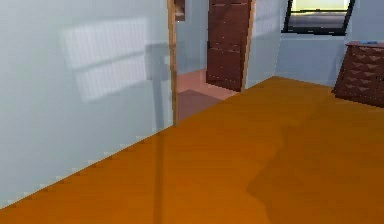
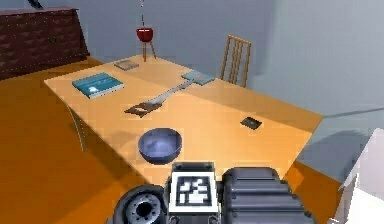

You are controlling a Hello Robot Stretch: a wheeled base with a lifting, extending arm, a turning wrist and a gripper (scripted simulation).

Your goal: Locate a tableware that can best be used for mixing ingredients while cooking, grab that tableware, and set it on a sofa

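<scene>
The blue bowl (image 2: 160,146) sits near the surface's (image 2: 225,120) close edge, at 11 o'clock from the hand (image 2: 146,207), which is probably not yet lined up for a grasp. I cannot tell the hand's state or whether it holds anything.

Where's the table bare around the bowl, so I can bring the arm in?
Bare wood lies between the blue bowl and the small dark square thing, and between the bowl and the blue book. The far end of the table is crowded: a long grey utensil, a flat grey thing and a red thing.
</scene>
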